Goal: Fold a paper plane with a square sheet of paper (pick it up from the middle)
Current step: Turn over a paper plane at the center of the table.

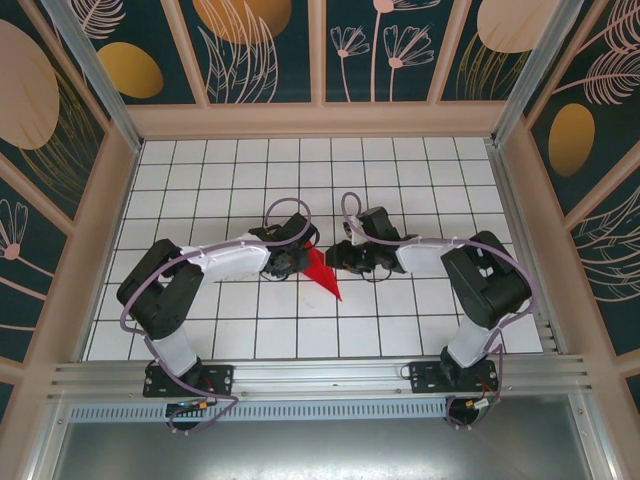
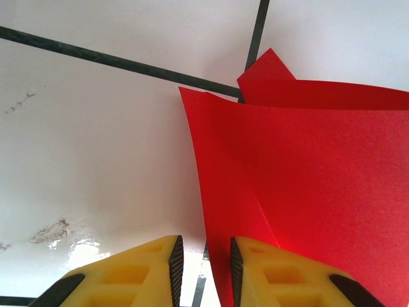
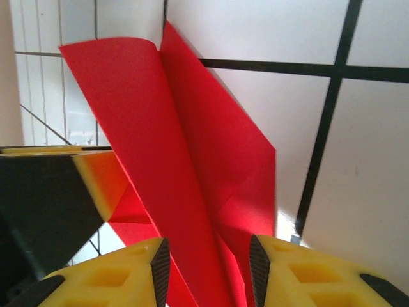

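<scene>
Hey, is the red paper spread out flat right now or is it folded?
Folded. From above, the red paper is a narrow pointed shape, and the right wrist view shows creased, overlapping layers.

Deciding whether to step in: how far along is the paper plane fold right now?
Done: the red sheet is already folded into a layered shape with a point toward the arm bases. In hand: its layers stand between the right fingers, grip unclear; the left fingers straddle one edge with a gap showing. To do: the flaps stand loose and curled, so creasing into a flat, narrow dart remains.
</scene>
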Controlling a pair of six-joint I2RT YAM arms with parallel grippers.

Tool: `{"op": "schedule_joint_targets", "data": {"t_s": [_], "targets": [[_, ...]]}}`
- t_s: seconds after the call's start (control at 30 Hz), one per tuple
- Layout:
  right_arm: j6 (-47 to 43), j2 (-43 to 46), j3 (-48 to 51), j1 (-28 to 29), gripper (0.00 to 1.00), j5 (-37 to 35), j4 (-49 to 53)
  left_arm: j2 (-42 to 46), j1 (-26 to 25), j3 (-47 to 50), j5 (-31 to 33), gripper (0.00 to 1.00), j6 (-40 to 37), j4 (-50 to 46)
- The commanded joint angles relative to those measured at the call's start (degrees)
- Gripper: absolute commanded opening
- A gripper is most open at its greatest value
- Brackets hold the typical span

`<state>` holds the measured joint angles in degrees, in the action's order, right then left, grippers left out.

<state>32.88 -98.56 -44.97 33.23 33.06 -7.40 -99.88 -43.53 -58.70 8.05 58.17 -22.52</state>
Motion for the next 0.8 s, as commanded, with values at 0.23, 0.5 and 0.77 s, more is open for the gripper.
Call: {"op": "schedule_joint_targets", "data": {"t_s": [0.23,0.5,0.77], "targets": [[-2.6,-0.7,-0.7,1.0,0.43,4.8,-0.2,1.3,-0.3,0.9,1.0,0.3,-0.6,1.0],[-5.4,-0.3,-1.7,2.6,0.44,2.6,3.1,1.3,-0.3,1.0,0.5,0.3,-0.5,1.8],[-8.0,-0.9,-3.1,5.2,0.46,-2.9,6.7,1.3,-0.3,1.2,0.5,0.29,-0.4,2.0]]}}
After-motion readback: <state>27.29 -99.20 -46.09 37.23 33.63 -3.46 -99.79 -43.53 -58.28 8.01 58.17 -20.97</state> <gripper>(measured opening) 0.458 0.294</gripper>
